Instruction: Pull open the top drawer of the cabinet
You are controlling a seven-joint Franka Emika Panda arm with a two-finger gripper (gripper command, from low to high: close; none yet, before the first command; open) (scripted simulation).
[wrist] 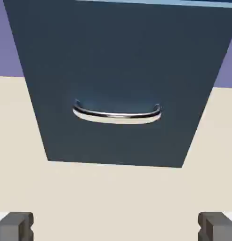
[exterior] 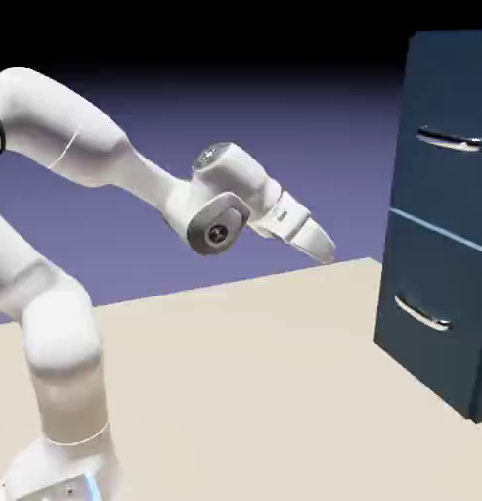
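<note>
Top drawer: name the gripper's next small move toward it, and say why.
Probably raise and advance the gripper. It hangs open, apart from the cabinet, aimed down at the lower drawer's handle, which sits near the middle of the hand view. The top drawer is closed, and its handle sits well higher.

I see the cabinet (exterior: 435, 225) as smooth, matt navy panels, painted metal perhaps, though the rendering doesn't settle it. The top drawer (exterior: 448, 132) carries a glossy, chrome-like silver handle (exterior: 450, 142), as does the lower drawer's handle (wrist: 116, 114) (bright highlights along the bar). My arm (exterior: 108, 157) looks like smooth white plastic, faintly glossy. The fingertips (wrist: 15, 226) are matt grey. The table (exterior: 244, 391) is flat, matt beige.
</note>
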